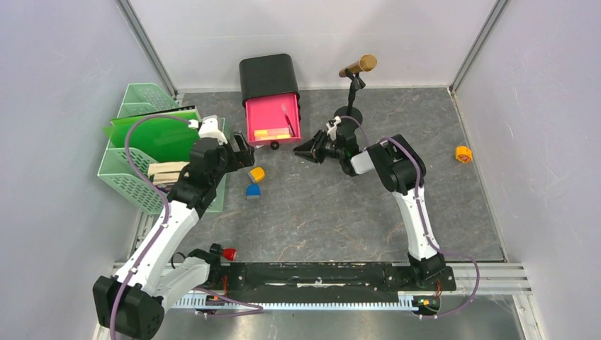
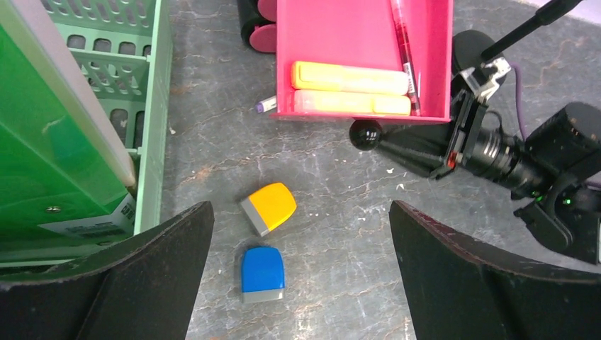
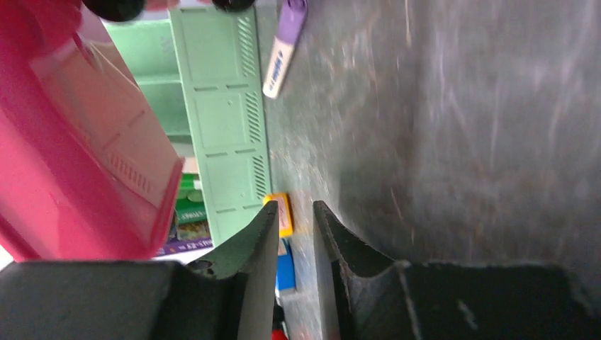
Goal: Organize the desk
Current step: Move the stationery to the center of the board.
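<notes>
The desk [image 1: 319, 212], a dark-grey slab veined in pale marble, is seen spread beneath both arms and is bordered by pale walls on three sides. The left gripper [image 2: 299, 212] is held wide open above it, with nothing grasped; a yellow block [image 2: 269, 207] and a blue block [image 2: 262, 273] are framed between its fingers, lying just apart on the stone. The right gripper [image 3: 295, 209] is pictured with its jaws drawn nearly together, a narrow slit left between them and nothing caught in it; its tip is pointed at the black knob [image 2: 365, 134] of a pink drawer [image 2: 361, 113], and whether the two touch cannot be told.

The drawer is shown pulled out of a black drawer box [image 1: 268, 74] at the far edge, with two yellow highlighters [image 2: 351, 76] and a pen [image 2: 404, 49] laid inside. A purple marker [image 2: 265, 105] is seen on the stone at the drawer's front corner. A mint-green tray [image 1: 124, 180] loaded with green folders [image 1: 152, 134] is placed along the left side. A gold cylinder on a black stand [image 1: 358, 67] is set at the back, and a small orange object [image 1: 463, 154] is left well apart near the right edge.
</notes>
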Robot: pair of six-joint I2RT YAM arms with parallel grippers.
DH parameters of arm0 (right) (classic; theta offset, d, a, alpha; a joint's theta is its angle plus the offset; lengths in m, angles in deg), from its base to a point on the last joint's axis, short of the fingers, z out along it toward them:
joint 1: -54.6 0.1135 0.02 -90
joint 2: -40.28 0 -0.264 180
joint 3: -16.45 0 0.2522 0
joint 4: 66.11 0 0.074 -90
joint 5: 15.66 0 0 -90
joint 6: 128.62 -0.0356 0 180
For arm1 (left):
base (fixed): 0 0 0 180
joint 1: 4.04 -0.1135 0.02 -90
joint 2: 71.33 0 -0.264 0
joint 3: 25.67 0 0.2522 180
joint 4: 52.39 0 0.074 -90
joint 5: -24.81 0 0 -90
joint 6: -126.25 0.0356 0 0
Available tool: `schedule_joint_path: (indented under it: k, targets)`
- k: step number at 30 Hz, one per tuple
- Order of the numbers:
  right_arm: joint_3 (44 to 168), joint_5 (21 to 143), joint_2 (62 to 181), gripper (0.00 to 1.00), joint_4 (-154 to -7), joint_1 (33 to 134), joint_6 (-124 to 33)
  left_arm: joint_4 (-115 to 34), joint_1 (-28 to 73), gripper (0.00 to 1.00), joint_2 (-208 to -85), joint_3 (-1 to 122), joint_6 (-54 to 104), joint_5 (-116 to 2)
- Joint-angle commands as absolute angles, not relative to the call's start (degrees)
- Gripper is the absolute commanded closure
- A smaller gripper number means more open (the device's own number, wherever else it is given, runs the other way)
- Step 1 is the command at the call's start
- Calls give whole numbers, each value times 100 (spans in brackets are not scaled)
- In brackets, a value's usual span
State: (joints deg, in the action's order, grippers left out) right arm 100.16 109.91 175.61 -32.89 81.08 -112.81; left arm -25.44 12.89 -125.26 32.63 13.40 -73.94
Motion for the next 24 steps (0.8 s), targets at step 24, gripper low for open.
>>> schedule_joint_path:
  k: [24]
  targets:
    - [12944,8947,19295,80,-4399,8341,-11975,-1783,1259,0,-11728,3172,1950,-7882]
